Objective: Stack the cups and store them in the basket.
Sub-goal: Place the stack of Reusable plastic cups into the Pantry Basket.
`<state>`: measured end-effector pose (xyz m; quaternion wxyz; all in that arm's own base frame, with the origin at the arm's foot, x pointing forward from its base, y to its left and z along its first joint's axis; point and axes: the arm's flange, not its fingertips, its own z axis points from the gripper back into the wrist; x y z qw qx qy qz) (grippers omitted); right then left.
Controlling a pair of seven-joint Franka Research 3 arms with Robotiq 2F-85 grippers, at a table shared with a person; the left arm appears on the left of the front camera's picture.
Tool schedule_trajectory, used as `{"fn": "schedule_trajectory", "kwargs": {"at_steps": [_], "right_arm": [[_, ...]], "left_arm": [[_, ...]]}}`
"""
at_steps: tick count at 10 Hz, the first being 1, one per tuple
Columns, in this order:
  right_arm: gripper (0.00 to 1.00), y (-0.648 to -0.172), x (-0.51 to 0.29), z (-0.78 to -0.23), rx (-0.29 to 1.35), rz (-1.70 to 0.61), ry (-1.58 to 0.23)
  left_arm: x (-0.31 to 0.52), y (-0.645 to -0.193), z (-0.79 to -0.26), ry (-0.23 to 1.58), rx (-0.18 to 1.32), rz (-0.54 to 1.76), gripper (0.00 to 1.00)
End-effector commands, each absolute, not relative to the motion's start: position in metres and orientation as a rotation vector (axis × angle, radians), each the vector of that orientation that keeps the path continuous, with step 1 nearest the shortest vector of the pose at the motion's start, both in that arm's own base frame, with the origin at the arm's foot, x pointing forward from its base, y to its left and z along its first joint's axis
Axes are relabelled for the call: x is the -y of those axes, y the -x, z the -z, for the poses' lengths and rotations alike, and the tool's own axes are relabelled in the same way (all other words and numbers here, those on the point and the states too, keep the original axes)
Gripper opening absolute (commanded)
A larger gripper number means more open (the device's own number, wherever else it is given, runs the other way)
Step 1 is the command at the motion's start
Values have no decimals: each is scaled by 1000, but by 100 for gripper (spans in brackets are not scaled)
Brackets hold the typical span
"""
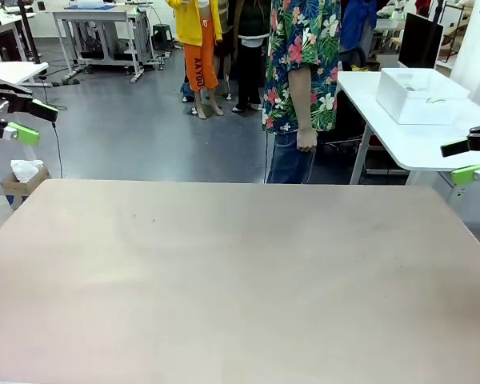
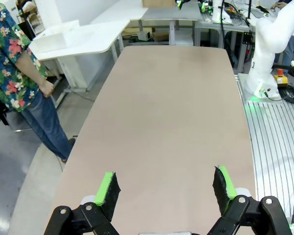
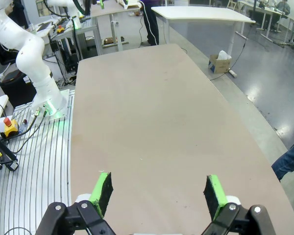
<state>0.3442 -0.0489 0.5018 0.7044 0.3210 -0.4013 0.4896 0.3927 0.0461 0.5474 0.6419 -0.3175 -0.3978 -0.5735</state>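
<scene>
- Front view: the left gripper (image 1: 20, 120) and right gripper (image 1: 468, 160) hang at the table's (image 1: 240, 272) side edges, jaws spread wide, holding nothing.
- Risk: with no cups placed, any reach would close on air; the person's hand (image 1: 306, 140) hangs near the far edge.
- A white basket (image 1: 420, 96), solid-walled with a rolled rim, sits on a separate side table (image 1: 408, 140).

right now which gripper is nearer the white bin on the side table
Right. The right gripper hangs at the table's right edge, just below and right of the bin. The left gripper is at the far left edge, across the table.
</scene>
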Motion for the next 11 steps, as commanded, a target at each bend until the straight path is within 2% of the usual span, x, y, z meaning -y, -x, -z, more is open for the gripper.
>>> {"fn": "schedule_trajectory", "kwargs": {"at_steps": [1, 11], "right_arm": [[100, -345, 48, -505, 907, -1070, -731], [100, -345, 48, -505, 907, -1070, -731]], "left_arm": [[-46, -394, -549, 723, 904, 1297, 100], [-46, -394, -549, 723, 904, 1297, 100]]}}
